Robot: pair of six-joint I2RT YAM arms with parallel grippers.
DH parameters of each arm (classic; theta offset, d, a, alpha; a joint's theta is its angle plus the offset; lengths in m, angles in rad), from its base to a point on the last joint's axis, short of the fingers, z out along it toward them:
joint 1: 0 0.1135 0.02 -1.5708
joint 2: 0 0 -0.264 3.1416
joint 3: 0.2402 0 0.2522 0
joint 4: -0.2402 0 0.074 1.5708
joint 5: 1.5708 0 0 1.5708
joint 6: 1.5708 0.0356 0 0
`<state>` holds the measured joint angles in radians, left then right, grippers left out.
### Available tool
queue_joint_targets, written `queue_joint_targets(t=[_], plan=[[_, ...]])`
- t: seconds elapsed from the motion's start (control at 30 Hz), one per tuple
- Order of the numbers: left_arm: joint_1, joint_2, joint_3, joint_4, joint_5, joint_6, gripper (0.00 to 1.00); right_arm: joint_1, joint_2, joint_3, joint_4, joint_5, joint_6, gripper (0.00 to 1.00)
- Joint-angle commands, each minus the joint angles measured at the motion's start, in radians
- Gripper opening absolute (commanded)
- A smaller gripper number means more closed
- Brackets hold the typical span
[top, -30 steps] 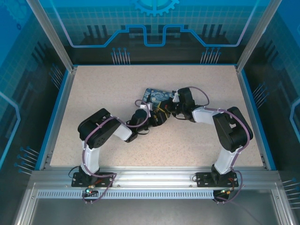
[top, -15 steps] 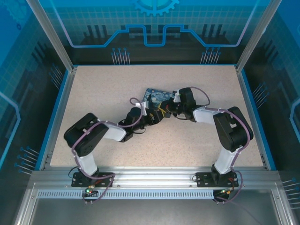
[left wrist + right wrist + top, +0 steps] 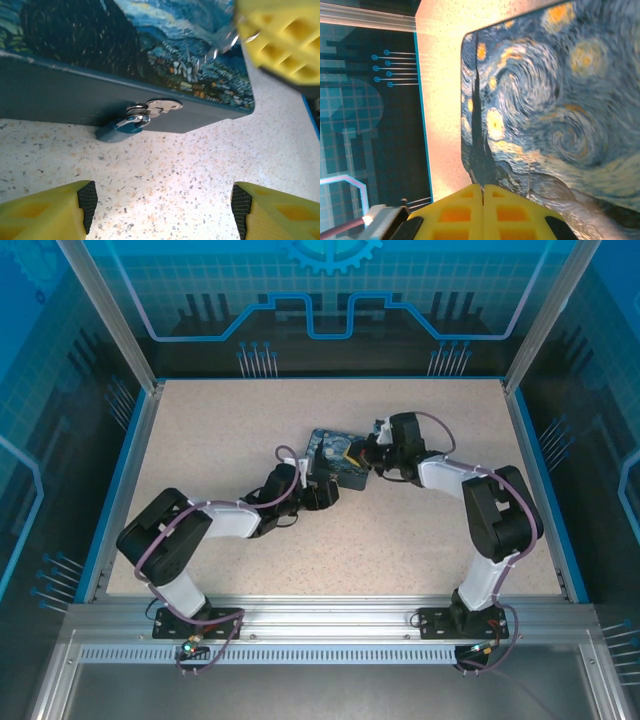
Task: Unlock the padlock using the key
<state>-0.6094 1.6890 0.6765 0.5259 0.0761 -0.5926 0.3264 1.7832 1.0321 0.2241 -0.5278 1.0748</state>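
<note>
The padlock (image 3: 121,129), small and bluish-grey, hangs from the metal hasp (image 3: 159,105) on the near side wall of the Starry Night box (image 3: 338,457). In the left wrist view my left gripper (image 3: 162,202) stands open over bare table just short of the lock, nothing between its yellow fingers (image 3: 47,212). My right gripper (image 3: 483,186) is shut above the box lid, and a thin grey sliver, the key (image 3: 474,175), pokes out from between its tips. Silvery metal (image 3: 222,42) glints under the right gripper's fingers (image 3: 280,40) at the box's corner.
The box lies near the middle of the speckled table (image 3: 230,420). Blue rails (image 3: 124,490) and clear walls ring the table. My two arms meet at the box, the left (image 3: 225,518) from the near left, the right (image 3: 470,485) from the right.
My left arm has drawn its gripper back from the box. My right gripper has shifted right and farther back over the lid, uncovering more of the box.
</note>
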Motion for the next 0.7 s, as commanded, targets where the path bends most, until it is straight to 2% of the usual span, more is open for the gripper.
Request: queue_joint_targets(t=[0.0, 0.33, 0.67], plan=[[0.004, 0.044, 0.037, -0.021, 0.014, 0.065, 0.73, -0.028, -0.008, 0.038, -0.033, -0.021, -0.012, 0.00], [0.005, 0.142, 0.053, 0.052, -0.003, 0.154, 0.73, -0.074, 0.064, 0.089, -0.075, -0.002, -0.065, 0.00], [0.002, 0.182, 0.103, 0.022, -0.071, 0.269, 0.73, -0.076, 0.101, 0.092, -0.105, 0.017, -0.091, 0.00]])
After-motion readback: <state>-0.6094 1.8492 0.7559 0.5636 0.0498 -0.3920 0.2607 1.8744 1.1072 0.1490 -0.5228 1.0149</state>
